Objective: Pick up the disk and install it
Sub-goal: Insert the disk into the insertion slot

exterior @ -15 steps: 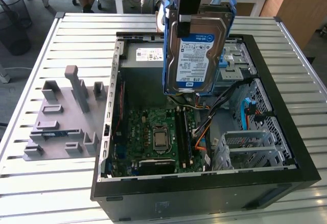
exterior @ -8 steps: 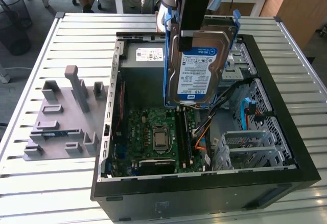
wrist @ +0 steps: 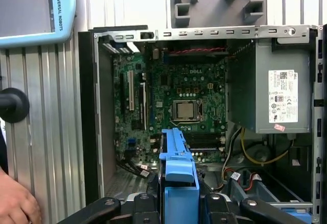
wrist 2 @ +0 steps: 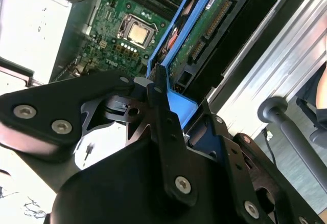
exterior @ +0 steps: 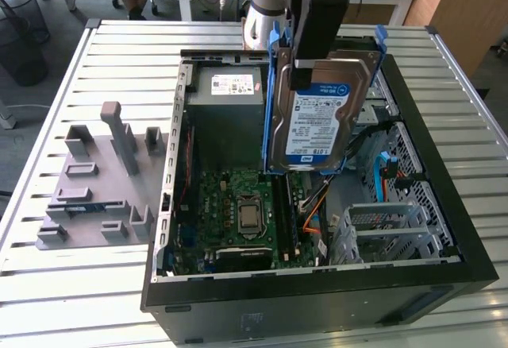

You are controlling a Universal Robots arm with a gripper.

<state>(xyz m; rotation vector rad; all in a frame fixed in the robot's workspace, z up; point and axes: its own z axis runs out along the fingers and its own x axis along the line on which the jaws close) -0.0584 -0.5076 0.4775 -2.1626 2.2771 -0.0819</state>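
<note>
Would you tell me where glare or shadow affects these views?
In the second wrist view, the power supply is washed out white; in the exterior view, the disk in the gripper is evenly lit, without glare; in the first wrist view, the motherboard lies in soft shade.

The gripper (wrist: 179,206) clasps the blue-framed disk (wrist: 179,170) edge-on over an open computer case (wrist: 89,132). Inside lie a green motherboard (wrist: 168,81) with its processor (wrist: 185,110) and, just beside it, a grey power supply (wrist: 255,81). A person's hand (wrist: 15,203) is by the slatted table (wrist: 51,132).
</note>
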